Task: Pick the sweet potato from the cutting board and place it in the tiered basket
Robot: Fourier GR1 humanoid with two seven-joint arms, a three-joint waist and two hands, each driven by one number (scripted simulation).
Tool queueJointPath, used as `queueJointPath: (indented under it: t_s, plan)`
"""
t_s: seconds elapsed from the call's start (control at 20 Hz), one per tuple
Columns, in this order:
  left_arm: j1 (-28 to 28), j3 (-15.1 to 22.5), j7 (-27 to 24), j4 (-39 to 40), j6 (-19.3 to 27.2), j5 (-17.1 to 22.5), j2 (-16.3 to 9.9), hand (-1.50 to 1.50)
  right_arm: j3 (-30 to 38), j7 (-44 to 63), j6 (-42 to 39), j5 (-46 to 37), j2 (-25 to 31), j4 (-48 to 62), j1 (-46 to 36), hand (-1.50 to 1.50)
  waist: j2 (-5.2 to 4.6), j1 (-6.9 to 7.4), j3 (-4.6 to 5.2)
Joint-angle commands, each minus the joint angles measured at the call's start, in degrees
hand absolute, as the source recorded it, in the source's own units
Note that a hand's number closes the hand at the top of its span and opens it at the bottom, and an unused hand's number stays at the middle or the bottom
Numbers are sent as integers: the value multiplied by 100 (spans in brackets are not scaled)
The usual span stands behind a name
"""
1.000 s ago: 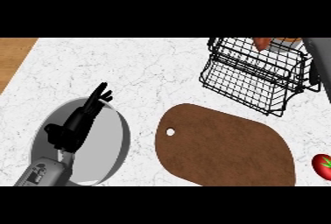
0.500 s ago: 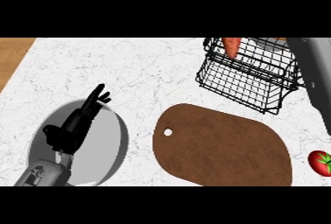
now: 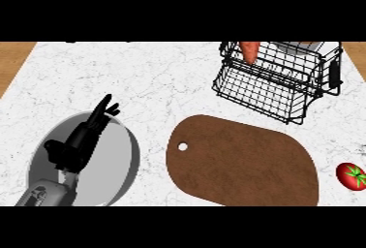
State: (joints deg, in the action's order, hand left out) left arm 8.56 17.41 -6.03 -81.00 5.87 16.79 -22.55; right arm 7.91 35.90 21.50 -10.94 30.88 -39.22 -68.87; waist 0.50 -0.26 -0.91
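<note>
sweet potato [image 3: 250, 51]: orange, at the top of the black wire tiered basket [image 3: 275, 85], upper right | cutting board [image 3: 243, 162]: brown, bare, centre | left hand [image 3: 79, 140]: fingers straight, holds nothing, over a grey round plate [image 3: 118, 164] at lower left | right hand: not visible | tomato [image 3: 351, 175]: right edge

left hand [image 3: 77, 145]: black, slender fingers | forearm [image 3: 44, 193]: grey, rounded casing
</note>
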Motion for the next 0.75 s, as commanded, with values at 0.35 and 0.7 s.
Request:
queueJointPath:
  t_s: [0.35, 0.7]
  plan:
    - [-596, -18, -426, 187, 23, 20, 219, 0, 1485, -1036, -52, 967, 1507, -1210, 1700, -150, 12, -258, 83]
    - [-236, -175, 71, 89, 34, 130, 142, 0, 2545, -1319, -1527, 1900, 2432, -1735, 3318, -150, -5, -264, 84]
